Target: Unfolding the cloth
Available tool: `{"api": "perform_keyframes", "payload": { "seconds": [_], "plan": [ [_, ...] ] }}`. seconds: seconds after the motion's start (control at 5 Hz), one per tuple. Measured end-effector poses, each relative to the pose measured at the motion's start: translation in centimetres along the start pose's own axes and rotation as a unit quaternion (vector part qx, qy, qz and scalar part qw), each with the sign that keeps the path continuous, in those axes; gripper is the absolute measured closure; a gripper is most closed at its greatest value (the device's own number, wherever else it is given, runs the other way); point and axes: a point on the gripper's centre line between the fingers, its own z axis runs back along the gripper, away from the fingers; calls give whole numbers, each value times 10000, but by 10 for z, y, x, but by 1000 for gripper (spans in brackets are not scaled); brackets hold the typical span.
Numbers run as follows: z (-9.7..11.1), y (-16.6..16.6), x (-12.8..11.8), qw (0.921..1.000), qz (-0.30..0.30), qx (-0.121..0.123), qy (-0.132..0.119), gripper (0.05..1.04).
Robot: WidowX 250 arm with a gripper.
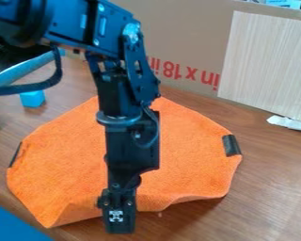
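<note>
Wood-grain table point(272, 188), cardboard point(184, 28) behind. Orange cloth point(59, 160) on top — black gripper point(120, 221) at near edge — can't tell if open or clamped.

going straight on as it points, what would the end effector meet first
The end effector would likely meet the wooden table beside the orange cloth, or the cloth's near edge; depth is unclear.

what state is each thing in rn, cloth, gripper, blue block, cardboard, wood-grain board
orange cloth: mostly spread, near edge rippled
gripper: pointing down at the cloth's near edge
blue block: resting on the table
cardboard: upright
wood-grain board: upright
</note>
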Motion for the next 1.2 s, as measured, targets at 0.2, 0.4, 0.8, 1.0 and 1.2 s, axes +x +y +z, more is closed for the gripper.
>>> {"api": "perform_keyframes", "payload": {
  "seconds": [0.2,0.4,0.8,1.0,1.2],
  "plan": [
    [17,0,-6,9999,-42,123,-41,76],
    [38,4,-11,9981,21,606,144,81],
    [72,27,-17,9624,600,2238,1421,83],
    [64,42,-14,9562,332,1906,2197,83],
    [86,59,-22,9685,591,1641,1778,83]
  ]
}}
